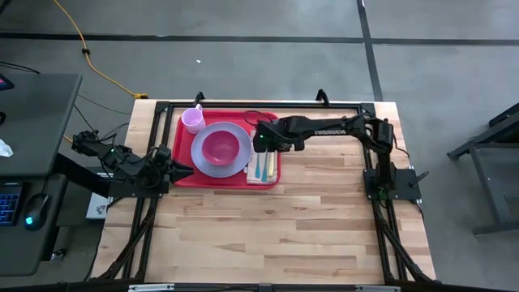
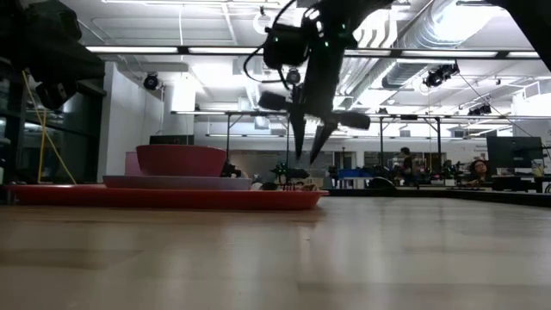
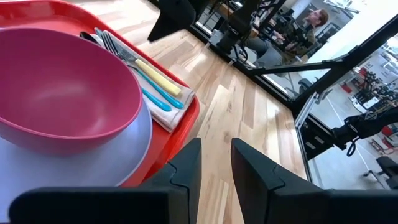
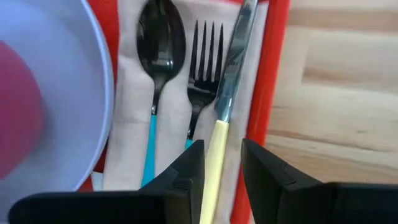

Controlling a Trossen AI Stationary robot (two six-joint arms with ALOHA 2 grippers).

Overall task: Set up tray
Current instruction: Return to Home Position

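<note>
Could easily knock the knife (image 4: 227,93) off the napkin (image 4: 127,124), on the tray (image 1: 183,154) at the table's far side, swinging the empty part-open right gripper (image 2: 306,155) home low; left gripper (image 3: 216,146) open too.

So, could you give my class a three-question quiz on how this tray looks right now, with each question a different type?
1. Fill in: on the tray, the utensil on the napkin lying nearest the plate is the ____.
2. True or false: the right gripper hangs open over the knife and holds nothing, while the left gripper sits at the tray's rim.
3. The bowl sits: A on the plate; B on the napkin; C straight on the tray.
Key: 1 spoon; 2 true; 3 A.
</note>
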